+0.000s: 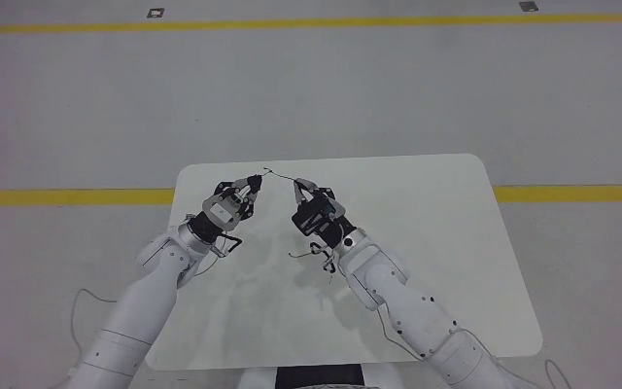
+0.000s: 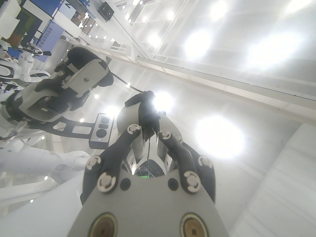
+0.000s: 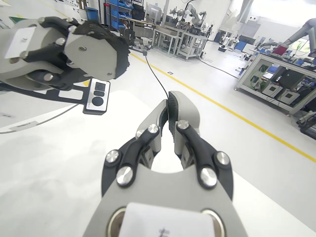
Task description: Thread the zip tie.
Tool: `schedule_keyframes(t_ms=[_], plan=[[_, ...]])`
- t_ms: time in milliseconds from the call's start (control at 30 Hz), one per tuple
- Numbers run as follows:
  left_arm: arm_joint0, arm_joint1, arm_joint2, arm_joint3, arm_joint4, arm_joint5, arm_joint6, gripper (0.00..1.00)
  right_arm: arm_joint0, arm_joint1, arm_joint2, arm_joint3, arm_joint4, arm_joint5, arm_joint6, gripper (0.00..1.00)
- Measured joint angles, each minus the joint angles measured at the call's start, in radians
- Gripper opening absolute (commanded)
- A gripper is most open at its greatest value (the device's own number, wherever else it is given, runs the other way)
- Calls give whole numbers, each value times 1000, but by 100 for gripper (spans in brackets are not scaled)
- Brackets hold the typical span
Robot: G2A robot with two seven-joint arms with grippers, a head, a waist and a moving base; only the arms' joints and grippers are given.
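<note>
**Zip tie aloft, no loop yet**

Right gripper point(image 3: 168, 101): jaws closed, pinching the zip tie point(image 3: 158, 80) by its strap. The strap arcs to its small square head, just beside the left gripper point(image 2: 147, 107). Those jaws are closed too; unclear whether they pinch it. The tie hangs above the white table point(image 1: 437, 243). Judged early: threading remains.

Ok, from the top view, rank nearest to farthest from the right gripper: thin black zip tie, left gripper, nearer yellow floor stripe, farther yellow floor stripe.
1. The thin black zip tie, in the jaws of the right gripper.
2. The left gripper, opposite, holding the tie's other end.
3. The nearer yellow floor stripe, beside the white table.
4. The farther yellow floor stripe, at the top.
</note>
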Motion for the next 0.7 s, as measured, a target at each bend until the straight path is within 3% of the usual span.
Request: schedule_keyframes(t_ms=[300,700], plan=[[0,0,0,0,0,0,0,0,15,28,-23,11,0,-42,9,0],[0,0,0,0,0,0,0,0,32,70,-67,4,0,0,45,0]])
